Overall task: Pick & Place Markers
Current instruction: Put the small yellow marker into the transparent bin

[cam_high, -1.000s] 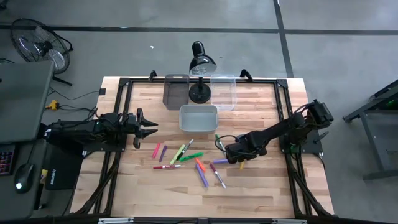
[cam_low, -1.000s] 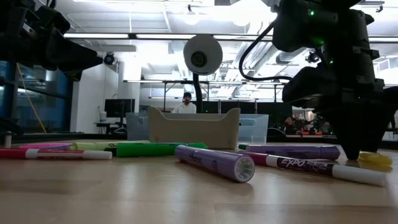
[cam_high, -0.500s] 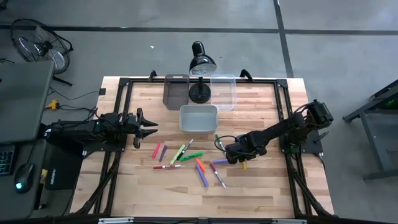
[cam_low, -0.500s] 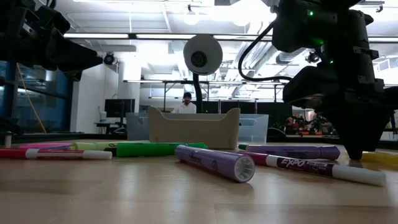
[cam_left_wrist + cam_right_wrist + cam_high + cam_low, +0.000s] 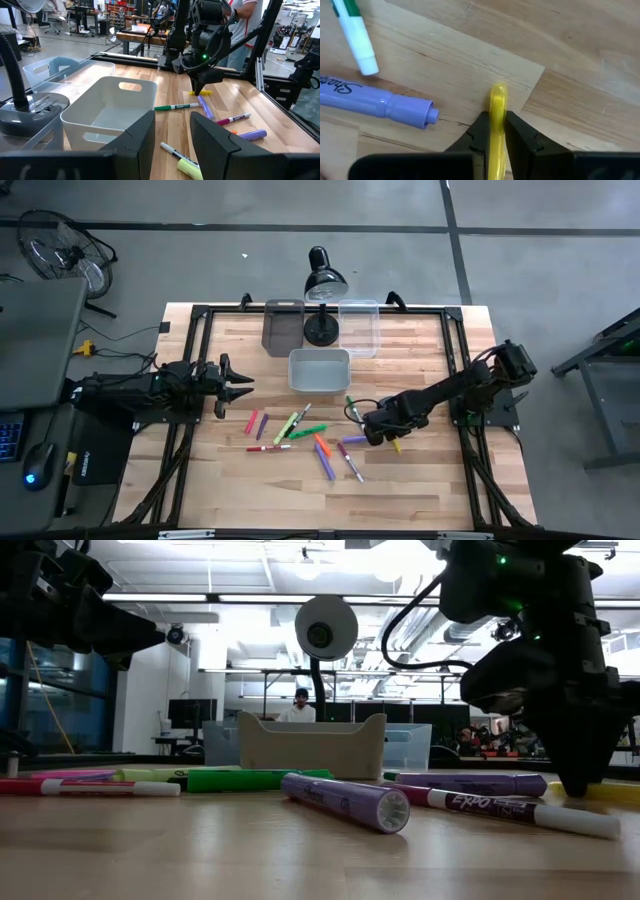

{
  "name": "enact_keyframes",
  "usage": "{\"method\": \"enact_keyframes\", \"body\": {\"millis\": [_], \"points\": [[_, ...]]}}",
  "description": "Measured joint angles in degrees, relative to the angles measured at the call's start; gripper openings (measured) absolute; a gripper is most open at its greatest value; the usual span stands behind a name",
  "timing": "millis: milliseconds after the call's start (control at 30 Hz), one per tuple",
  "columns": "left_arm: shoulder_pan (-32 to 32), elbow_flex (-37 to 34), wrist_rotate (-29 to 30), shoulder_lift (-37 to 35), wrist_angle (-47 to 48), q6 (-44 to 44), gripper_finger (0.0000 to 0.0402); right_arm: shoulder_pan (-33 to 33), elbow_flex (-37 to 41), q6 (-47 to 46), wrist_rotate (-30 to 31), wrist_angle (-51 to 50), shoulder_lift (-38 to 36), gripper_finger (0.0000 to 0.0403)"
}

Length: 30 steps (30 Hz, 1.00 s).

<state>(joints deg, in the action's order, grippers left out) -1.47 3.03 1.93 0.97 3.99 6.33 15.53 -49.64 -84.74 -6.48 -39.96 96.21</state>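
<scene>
1. The wooden table (image 5: 420,480) sits in a big bright workshop.
2. My right gripper (image 5: 493,131) is squeezing the yellow marker (image 5: 497,107), down on the wood.
3. A purple marker (image 5: 375,100) lies close by.
4. My left gripper (image 5: 240,387) waits half open, far off.

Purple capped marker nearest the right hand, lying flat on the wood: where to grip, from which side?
Grip the purple capped marker mid-barrel, coming straight down with fingers across its width. It lies flat on the wooden table, so only its long sides are free. The white-capped green marker crowds one side.
</scene>
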Motion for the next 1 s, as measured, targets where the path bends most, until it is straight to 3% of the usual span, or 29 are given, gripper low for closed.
{"method": "enact_keyframes", "body": {"millis": [600,1000], "points": [[0.0,0.0,0.0,0.0,0.0,0.0,0.0122,-5.2,0.1,3.7,3.3,-1.0,-8.8,0.0041],[0.0,0.0,0.0,0.0,0.0,0.0,0.0122,-12.8,0.1,9.7,5.1,-0.8,-14.4,0.0041]]}}
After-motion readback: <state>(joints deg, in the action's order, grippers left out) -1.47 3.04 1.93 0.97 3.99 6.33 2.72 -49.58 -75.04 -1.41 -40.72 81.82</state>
